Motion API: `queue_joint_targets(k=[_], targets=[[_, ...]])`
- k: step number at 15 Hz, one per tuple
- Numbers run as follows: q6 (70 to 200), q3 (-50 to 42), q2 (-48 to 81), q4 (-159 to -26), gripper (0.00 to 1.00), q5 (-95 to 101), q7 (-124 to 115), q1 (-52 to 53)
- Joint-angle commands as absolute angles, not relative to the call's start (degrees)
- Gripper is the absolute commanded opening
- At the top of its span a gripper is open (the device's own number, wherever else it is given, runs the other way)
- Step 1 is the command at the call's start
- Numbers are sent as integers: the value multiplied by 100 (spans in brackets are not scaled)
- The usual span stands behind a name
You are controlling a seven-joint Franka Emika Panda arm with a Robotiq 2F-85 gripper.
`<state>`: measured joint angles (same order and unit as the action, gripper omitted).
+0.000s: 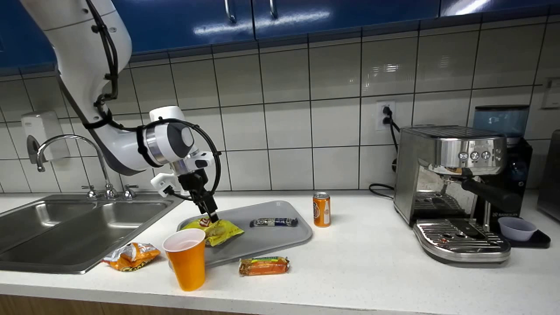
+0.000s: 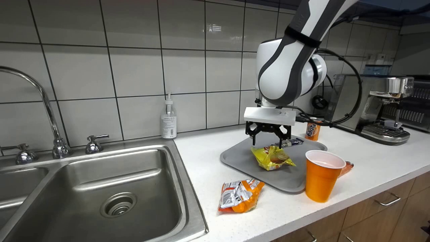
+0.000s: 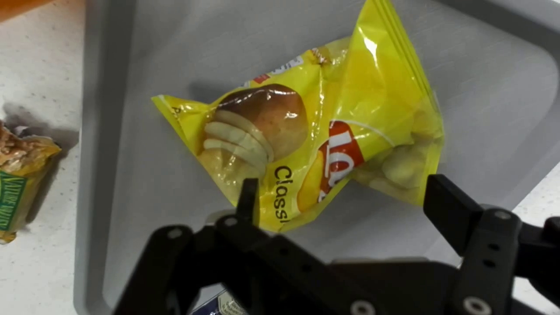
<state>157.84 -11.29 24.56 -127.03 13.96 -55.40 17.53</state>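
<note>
At the left of an exterior view, the orange snack bag (image 1: 132,257) lies beside the sink (image 1: 100,229); a stray low sweep of the arm could push it that way. Next, the orange cup (image 1: 187,264) stands upright just beside the tray (image 1: 271,236); it looks light, so a bump, or a shoved tray, might topple it. Then comes the yellow chip bag (image 1: 225,232), on the left part of the tray, slick and crumpled. The gripper (image 2: 267,145) is spread wide above it, with nothing in its hold. Since the bag reaches about as far as the gap, a finger could come down on it and crush chips, or pinch loose film that slips free.

The wrist view alone shows the fingertips (image 3: 249,197) overlapping the bag's lower edge; whether they touch it I cannot tell. In an exterior view the soap bottle (image 2: 169,122) stands left of centre; there the gap between the fingers is plain. The granola bar (image 1: 264,266) lies whole at lower centre of an exterior view, where the fingers line up and hide that gap.
</note>
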Motion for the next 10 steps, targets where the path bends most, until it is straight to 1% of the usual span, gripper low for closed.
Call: queue_joint_targets(k=[1,4,6,9,10], targets=[[15758,-1218,2528,-12587,66,1483,-5704,1846],[15759,-1219,2532,-12590,40,1473,-5696,1844],[15762,-1225,2530,-12592,27,1471,-5698,1843],[15760,-1232,2520,-12597,3,1460,-5703,1835],[15759,-1237,2514,-12601,0,1457,-5702,1832]])
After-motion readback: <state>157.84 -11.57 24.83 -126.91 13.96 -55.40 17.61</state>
